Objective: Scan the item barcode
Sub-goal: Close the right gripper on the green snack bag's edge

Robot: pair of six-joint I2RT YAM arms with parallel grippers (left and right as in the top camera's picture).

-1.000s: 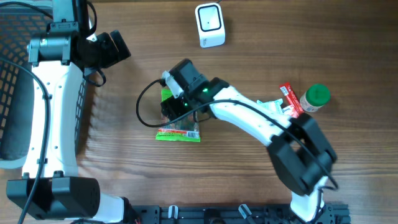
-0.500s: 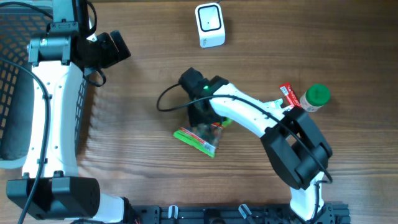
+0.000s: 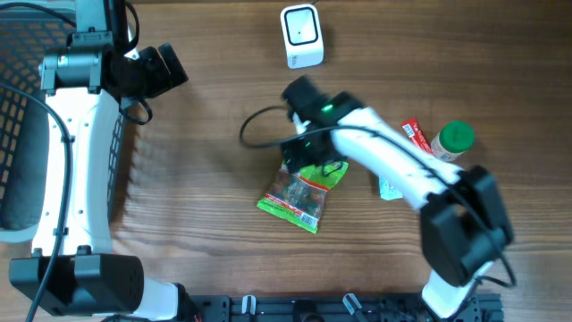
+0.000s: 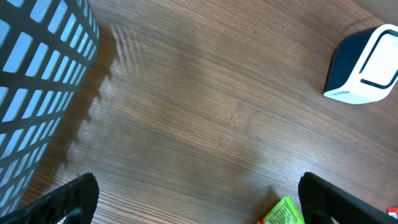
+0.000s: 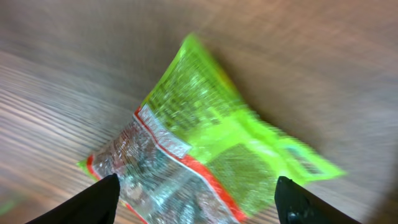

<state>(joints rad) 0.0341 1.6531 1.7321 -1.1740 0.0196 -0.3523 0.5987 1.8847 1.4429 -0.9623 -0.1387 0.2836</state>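
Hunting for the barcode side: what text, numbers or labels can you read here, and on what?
Nothing is legible.
Green and clear plastic snack packet: print blurred at the right wrist, too small overhead.
White box-shaped scanner: small dark mark on its lower edge, too small to read.
Red packet and green-capped bottle: too small.

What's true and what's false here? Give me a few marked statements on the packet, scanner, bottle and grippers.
1. The green packet lies on the table under the right gripper. True.
2. The scanner sits inside the basket. False: it stands on the table, well away from the basket.
3. The left gripper is open and holds nothing. True.
4. The bottle has a red cap. False: its cap is green.
5. The packet touches the scanner. False: bare wood separates them.
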